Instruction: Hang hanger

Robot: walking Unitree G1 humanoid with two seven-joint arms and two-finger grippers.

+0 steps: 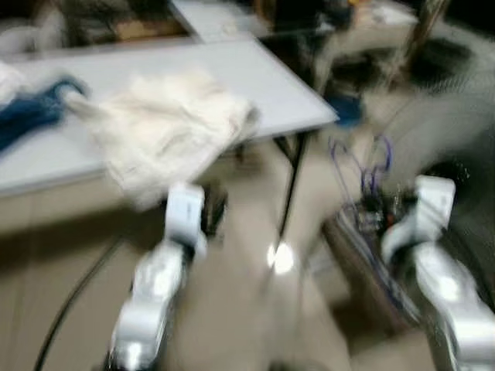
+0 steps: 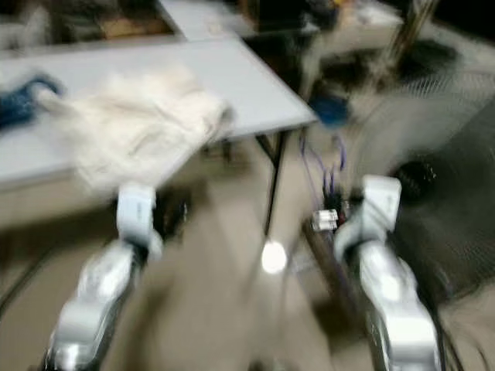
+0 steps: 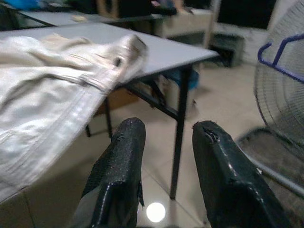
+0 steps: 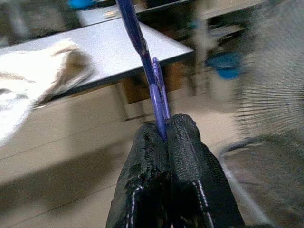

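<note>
Hanger pinched tight in our right pincer, blue wire rising from between the fingers. Left pincer gapes, holding nothing. Beyond it, a cream garment droops off the grey surface. We judge: carry steady, keep the hook upright, find a rail.

One purple hanger, one cream garment, one blue cloth, two grey tables, one fan.
</note>
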